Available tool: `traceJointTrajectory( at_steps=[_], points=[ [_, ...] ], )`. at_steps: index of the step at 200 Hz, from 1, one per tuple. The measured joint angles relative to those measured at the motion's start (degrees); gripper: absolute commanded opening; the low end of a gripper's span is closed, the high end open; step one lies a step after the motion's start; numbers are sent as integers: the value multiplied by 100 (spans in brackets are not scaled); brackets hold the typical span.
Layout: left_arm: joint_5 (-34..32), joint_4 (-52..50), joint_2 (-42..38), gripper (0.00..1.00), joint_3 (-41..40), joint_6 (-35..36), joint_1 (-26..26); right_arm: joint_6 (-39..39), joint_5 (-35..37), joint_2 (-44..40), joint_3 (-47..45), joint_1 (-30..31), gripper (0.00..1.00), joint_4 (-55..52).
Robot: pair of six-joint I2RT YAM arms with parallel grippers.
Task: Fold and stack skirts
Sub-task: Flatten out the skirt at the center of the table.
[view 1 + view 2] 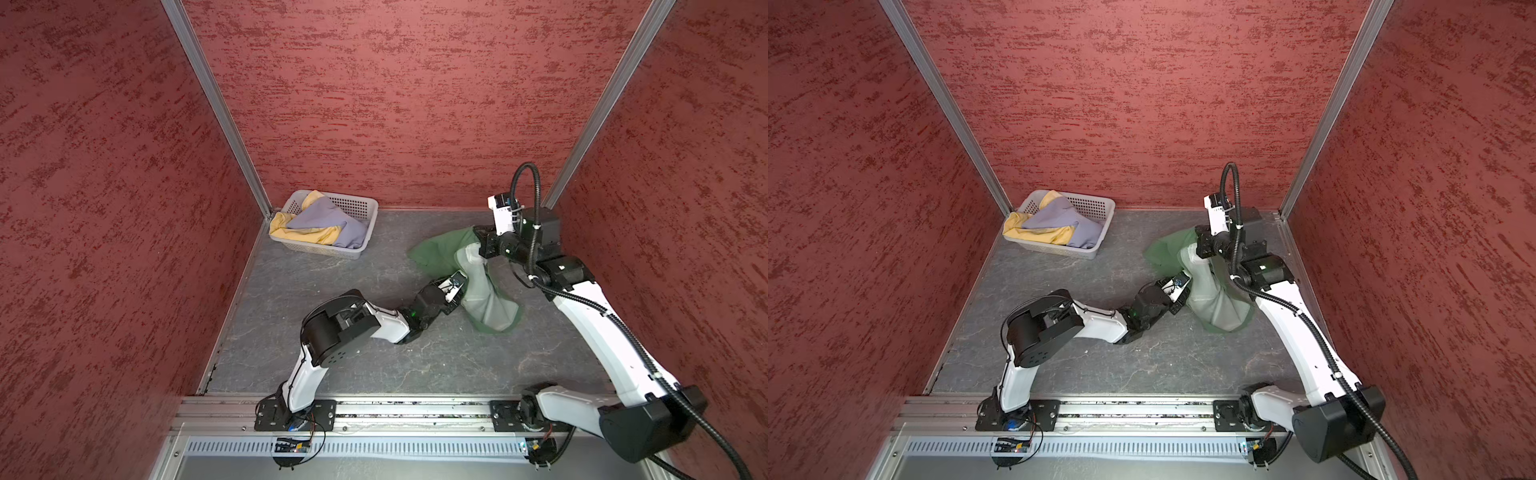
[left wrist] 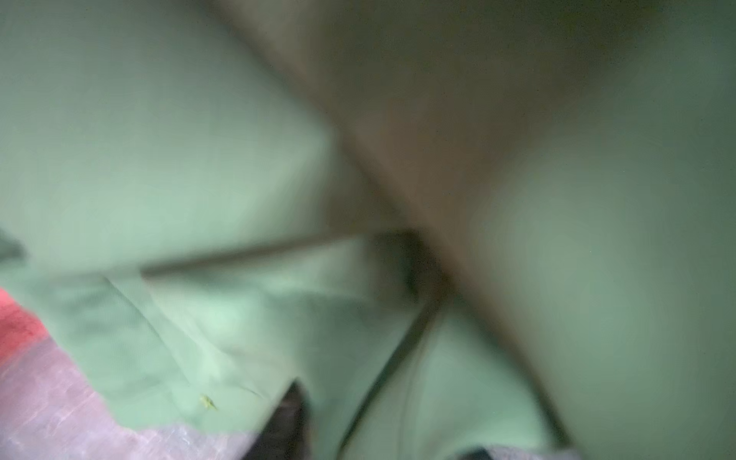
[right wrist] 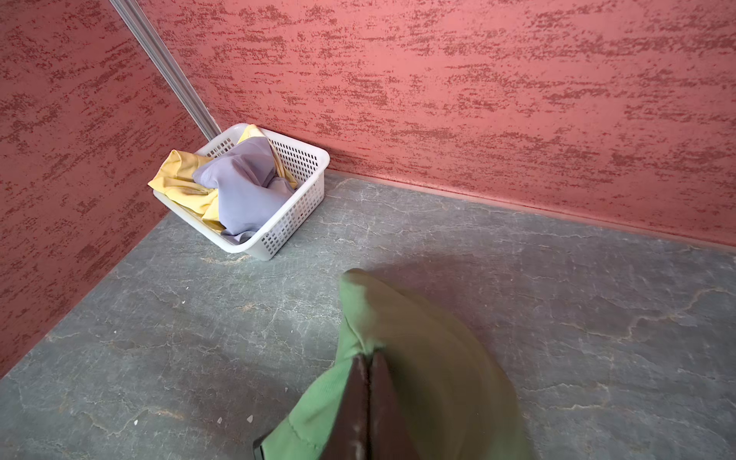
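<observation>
Green skirt [image 1: 440,251] is drooping, crumpled, from the clenched right gripper [image 3: 368,360] onto the table [image 1: 332,365], right of centre. Left gripper [image 1: 458,286] is sitting against its pale lining, but the left wrist view is blurring out and I cannot tell its grip. Yellow skirt [image 1: 291,230] and lavender skirt [image 1: 322,220] are lying in the corner basket [image 1: 357,204], the lavender one on top.

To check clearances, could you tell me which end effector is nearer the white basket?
Left, narrowly. The left end effector meets the green skirt on its side facing the white basket; the right end effector pinches it from the far side.
</observation>
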Motion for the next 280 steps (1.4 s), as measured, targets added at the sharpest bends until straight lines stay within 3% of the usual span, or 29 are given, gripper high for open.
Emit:
traceJointTrajectory(
  at_steps=[9,59,110,149,189,240,280],
  points=[
    [-4,-17,0,0,13,31,24,4,0,0,2,0,0,2],
    [0,-107,-251,0,-378,76,127,7,94,11,2,-13,0,-7],
    [-240,-994,-1460,0,-713,138,326,9,551,208,7,-116,0,37],
    [-586,-2629,-2319,0,-168,175,597,101,723,424,-125,-323,0,264],
    [-752,-3899,-2688,0,404,243,654,310,752,817,-452,-651,0,520],
    [-1045,-4221,-2706,0,520,789,844,544,525,1029,-1058,-723,0,730],
    [-1102,-3838,-2527,0,881,1436,1084,636,59,986,-1644,-710,4,1014]
  ],
)
